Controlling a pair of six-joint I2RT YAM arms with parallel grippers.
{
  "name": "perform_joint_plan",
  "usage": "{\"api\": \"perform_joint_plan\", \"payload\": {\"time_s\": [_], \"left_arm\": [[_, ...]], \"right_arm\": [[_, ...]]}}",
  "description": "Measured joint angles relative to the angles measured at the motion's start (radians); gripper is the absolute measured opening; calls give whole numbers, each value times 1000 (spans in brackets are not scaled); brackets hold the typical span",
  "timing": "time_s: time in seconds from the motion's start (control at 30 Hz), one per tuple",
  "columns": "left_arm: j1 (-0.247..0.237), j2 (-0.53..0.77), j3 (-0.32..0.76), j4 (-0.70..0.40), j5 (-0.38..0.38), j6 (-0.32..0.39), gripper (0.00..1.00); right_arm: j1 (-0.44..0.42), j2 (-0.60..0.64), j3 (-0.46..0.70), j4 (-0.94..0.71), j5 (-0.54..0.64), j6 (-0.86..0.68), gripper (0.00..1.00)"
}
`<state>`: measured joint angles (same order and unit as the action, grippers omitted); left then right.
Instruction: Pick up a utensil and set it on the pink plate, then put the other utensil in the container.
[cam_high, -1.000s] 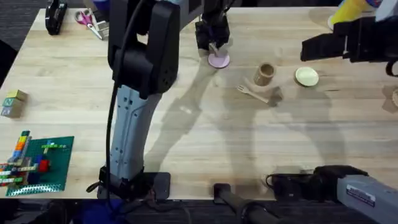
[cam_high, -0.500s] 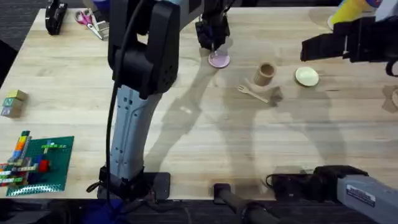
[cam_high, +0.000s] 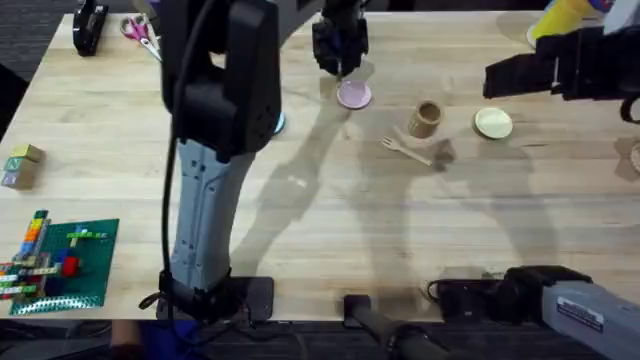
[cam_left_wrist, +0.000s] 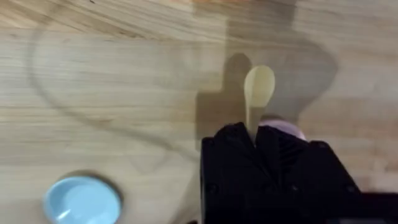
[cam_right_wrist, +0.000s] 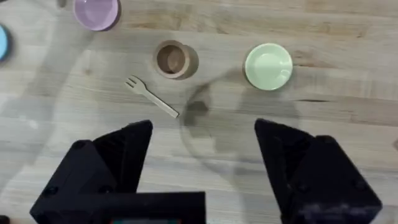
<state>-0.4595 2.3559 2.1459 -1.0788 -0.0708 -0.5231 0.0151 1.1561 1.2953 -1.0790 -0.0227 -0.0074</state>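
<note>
The left pincer (cam_high: 340, 68) hung just beyond the pink plate (cam_high: 354, 95), at the far side of the counter (cam_high: 300, 200). In the left wrist view its black fingers (cam_left_wrist: 233, 146) were closed narrow on the utensil (cam_left_wrist: 258, 93), a pale wooden spoon whose rounded bowl stuck out past the fingertips above bare wood. A sliver of the pink plate (cam_left_wrist: 283, 127) showed right behind the fingers, and a light blue plate (cam_left_wrist: 82, 199) lay well apart from it.

The container (cam_high: 427, 117) stood upright on the counter to the right of the pink plate, between it and a pale yellow-green plate (cam_high: 493, 123). The other utensil (cam_high: 405, 150), a small wooden fork, lay flat on the wood just in front of the container, on the side nearer the arm bases, not touching it. In the right wrist view the fork (cam_right_wrist: 152, 99) lay just beside the container (cam_right_wrist: 173, 59), tines pointing away from it, with the pink plate (cam_right_wrist: 96, 12) and the yellow-green plate (cam_right_wrist: 268, 65) on either side.

The right pincer (cam_right_wrist: 202, 162) hovered above the counter, well short of the container, its fingers spread wide and holding nothing.
</note>
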Motion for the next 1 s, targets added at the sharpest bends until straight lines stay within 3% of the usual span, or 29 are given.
{"api": "perform_joint_plan", "payload": {"time_s": [0.2,0.33,0.67,1.0], "left_arm": [[0,-108,9,-147,0,97,42],[-8,-137,15,-184,0,143,42],[-97,-135,-78,-64,15,221,42],[-80,-131,-181,49,30,232,42]], "right_arm": [[0,0,0,0,0,0,997],[0,0,0,0,0,0,998],[0,0,0,0,0,0,997],[0,0,0,0,0,0,998]]}}
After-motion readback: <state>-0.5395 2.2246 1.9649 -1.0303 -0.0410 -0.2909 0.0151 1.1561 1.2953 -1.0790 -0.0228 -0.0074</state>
